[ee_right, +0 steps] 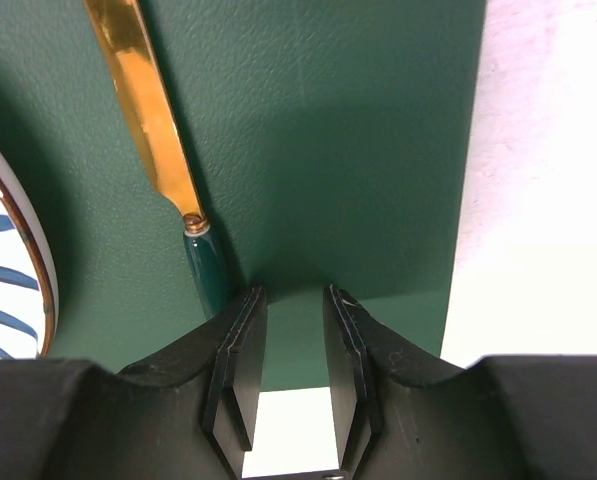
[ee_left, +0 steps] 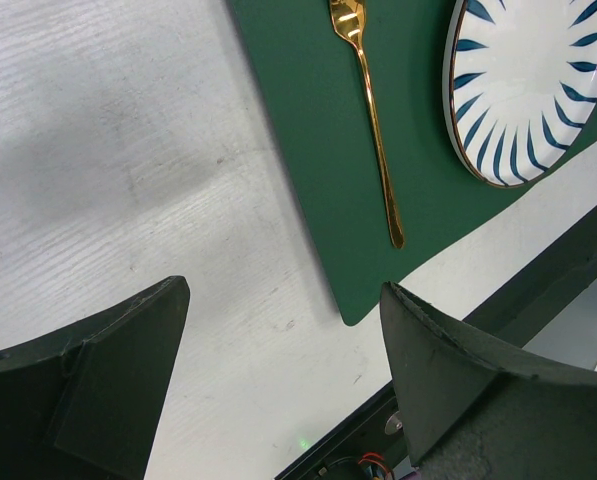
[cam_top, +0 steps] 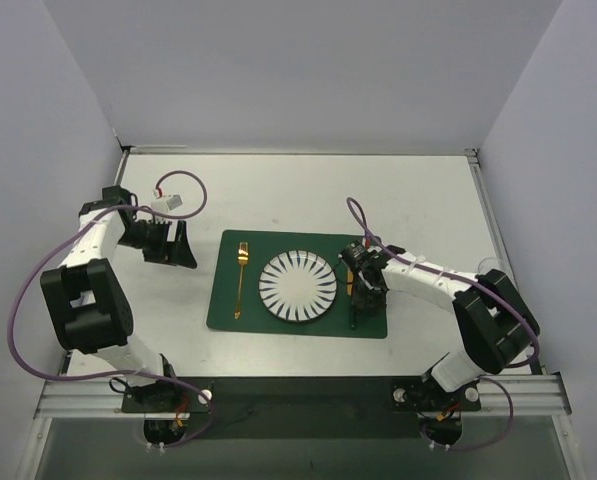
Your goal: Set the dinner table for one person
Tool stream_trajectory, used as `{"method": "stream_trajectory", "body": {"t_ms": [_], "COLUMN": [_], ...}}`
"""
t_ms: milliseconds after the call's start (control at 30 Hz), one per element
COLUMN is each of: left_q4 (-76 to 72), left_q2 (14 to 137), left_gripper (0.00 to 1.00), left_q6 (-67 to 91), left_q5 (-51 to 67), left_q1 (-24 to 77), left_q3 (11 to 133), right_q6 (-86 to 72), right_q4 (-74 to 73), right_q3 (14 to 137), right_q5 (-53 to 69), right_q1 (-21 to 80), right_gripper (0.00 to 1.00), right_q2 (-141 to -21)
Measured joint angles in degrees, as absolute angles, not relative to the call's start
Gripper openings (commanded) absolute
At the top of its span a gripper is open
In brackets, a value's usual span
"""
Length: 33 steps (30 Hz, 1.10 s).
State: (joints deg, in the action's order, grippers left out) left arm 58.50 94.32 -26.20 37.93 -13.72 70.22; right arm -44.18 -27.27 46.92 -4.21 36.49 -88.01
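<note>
The white dinner table (cam_top: pixel 308 190) carries a dark green placemat (cam_top: pixel 223 300). On the mat lie a gold fork (cam_top: pixel 241 280) at the left, a white plate with blue rays (cam_top: pixel 298 287) in the middle, and a knife (cam_top: pixel 352 316) at the right. My right gripper (cam_top: pixel 366 285) hovers low over the mat's right part. In the right wrist view its jaws (ee_right: pixel 295 295) stand narrowly open with only mat between them, and the knife (ee_right: pixel 143 110), gold blade and teal handle, lies just left of the left finger. My left gripper (cam_top: pixel 178 245) is wide open and empty over bare table, left of the mat.
A metal rail (cam_top: pixel 298 395) runs along the near edge by the arm bases. White walls close in the table on three sides. A white connector on a purple cable (cam_top: pixel 168 203) hangs by the left arm. In the left wrist view the fork (ee_left: pixel 373 120) and plate (ee_left: pixel 528 80) lie ahead.
</note>
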Motion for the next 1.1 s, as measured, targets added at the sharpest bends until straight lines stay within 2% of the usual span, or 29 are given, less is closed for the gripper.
{"method": "stream_trajectory", "body": {"t_ms": [367, 500, 600, 800, 967, 1100], "left_q4": [58.5, 58.6, 58.6, 60.2, 61.5, 62.7], "left_q2": [94.3, 94.3, 94.3, 94.8, 95.9, 96.1], "left_gripper": [0.88, 0.88, 0.88, 0.88, 0.88, 0.88], "left_q6": [-26.2, -26.2, -26.2, -26.5, -27.2, -27.2], "left_q5": [37.9, 37.9, 37.8, 37.4, 36.6, 36.4], "left_q1": [-13.7, -13.7, -13.7, -13.7, -13.8, -13.7], "left_q3": [70.2, 70.2, 70.2, 72.0, 76.1, 77.8], "right_q6": [-44.8, -45.0, -45.0, -44.4, -43.4, -42.3], "right_q4": [-28.2, -30.3, -31.3, -31.8, -32.1, -31.9], "right_q3": [46.9, 47.2, 48.3, 49.1, 49.1, 48.9], "right_q5": [-5.3, -6.9, -7.9, -8.2, -6.3, -5.1], "right_q1": [36.1, 32.1, 23.8, -2.6, -21.7, -29.7], "right_gripper": [0.31, 0.36, 0.41, 0.44, 0.44, 0.45], "right_q2": [-87.5, -80.8, -71.9, -57.2, -54.3, -55.2]}}
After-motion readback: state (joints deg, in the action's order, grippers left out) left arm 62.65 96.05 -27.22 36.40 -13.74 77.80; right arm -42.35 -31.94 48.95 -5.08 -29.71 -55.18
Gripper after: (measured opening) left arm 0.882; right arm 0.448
